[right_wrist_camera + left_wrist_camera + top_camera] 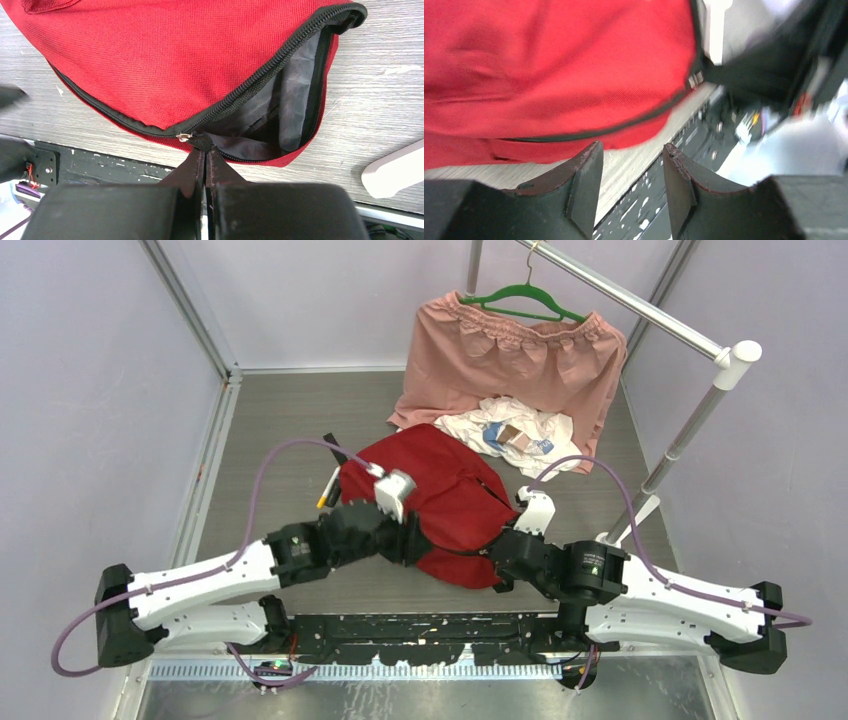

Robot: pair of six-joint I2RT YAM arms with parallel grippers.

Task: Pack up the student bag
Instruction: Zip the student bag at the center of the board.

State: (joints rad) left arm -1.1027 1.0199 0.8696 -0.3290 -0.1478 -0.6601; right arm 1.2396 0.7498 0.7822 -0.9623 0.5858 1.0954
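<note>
The dark-red student bag (445, 490) lies mid-table, its black zipper partly open onto dark lining (287, 100). My right gripper (205, 150) is shut on the black zipper pull tab (201, 142) at the bag's near edge, beside the metal slider (185, 137); in the top view it (497, 556) is at the bag's near right corner. My left gripper (633, 150) is open and empty, its jaws just short of the bag's red fabric (549, 65) above the table edge; in the top view it (410, 540) is at the bag's near left side.
A pale pink garment (510, 355) hangs on a green hanger (525, 298) from a metal rail (640, 305) at the back. A white printed cloth (510, 430) lies behind the bag. Pens (328, 488) lie left of the bag. The rack's white foot (395, 170) is right of the bag.
</note>
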